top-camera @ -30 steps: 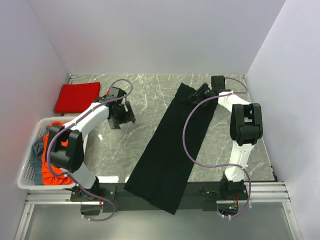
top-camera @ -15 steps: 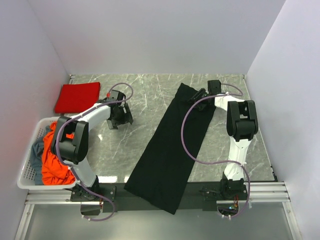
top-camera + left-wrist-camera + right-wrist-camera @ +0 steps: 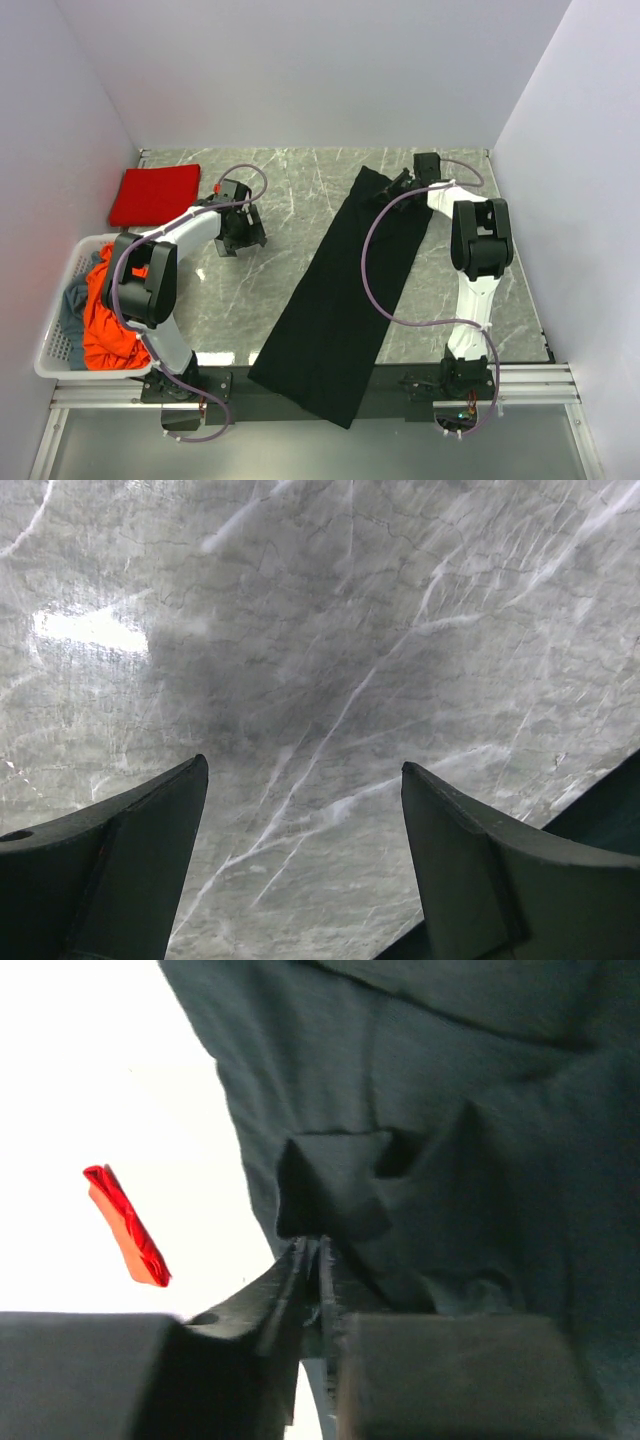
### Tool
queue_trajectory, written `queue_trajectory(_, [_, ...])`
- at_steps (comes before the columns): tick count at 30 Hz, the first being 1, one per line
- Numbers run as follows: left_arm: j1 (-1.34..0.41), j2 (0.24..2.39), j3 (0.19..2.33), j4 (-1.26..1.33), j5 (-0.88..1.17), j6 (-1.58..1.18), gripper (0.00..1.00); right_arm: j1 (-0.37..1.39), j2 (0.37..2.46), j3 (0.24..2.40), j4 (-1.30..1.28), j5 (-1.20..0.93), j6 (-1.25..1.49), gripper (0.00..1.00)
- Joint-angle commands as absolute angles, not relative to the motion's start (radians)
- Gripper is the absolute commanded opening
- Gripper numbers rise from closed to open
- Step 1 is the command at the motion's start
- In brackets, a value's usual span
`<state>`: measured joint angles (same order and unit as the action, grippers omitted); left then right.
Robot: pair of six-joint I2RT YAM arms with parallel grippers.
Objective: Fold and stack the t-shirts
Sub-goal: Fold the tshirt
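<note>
Biggest first: the black t-shirt [image 3: 345,290] lies as a long strip across the table [image 3: 300,190], its near end hanging over the front edge. Change vs. 1 s ago: your right arm has tucked in, and the right gripper [image 3: 315,1250] now sits at the shirt's far end with its jaws pinched together on a ridge of black cloth. I'd judge the grab is made & the next fold can start. Well left of the black shirt, the white basket [image 3: 55,350] holds the orange-red shirt [image 3: 105,325] w/ the grey-blue shirt [image 3: 70,300] bunched beside it. Both are unfolded, so 2 more are waiting. Far left of the black shirt, the red shirt [image 3: 155,193] lies folded. The left gripper [image 3: 305,780] has barely moved: fingers apart over bare marble just left of the black shirt, holding nothing.
</note>
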<state>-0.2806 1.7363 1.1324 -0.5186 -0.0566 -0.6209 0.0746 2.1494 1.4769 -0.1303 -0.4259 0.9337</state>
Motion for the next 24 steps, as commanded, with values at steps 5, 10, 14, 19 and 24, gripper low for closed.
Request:
queue_trajectory(5, [-0.279,1.717,1.141,-0.499,-0.052,-0.606,0.83,0.081,2.171,1.588,-0.132,-0.433,0.87,0.0])
queue_trajectory(10, [-0.279,1.718,1.141,-0.497,-0.048,-0.604,0.84,0.081,2.194,1.67,-0.17,-0.411,0.778,0.0])
queue_trajectory(14, [-0.279,1.718,1.14,-0.497,-0.049,-0.603,0.84,0.081,2.239,1.764,-0.245,-0.373,0.651,0.0])
queue_trajectory(19, [-0.281,1.721,1.14,-0.497,-0.048,-0.6,0.84,0.08,2.284,1.862,-0.305,-0.31,0.549,0.02])
queue_trajectory(24, [-0.282,1.73,1.141,-0.499,-0.043,-0.598,0.84,0.081,2.329,1.91,-0.351,-0.304,0.505,0.26])
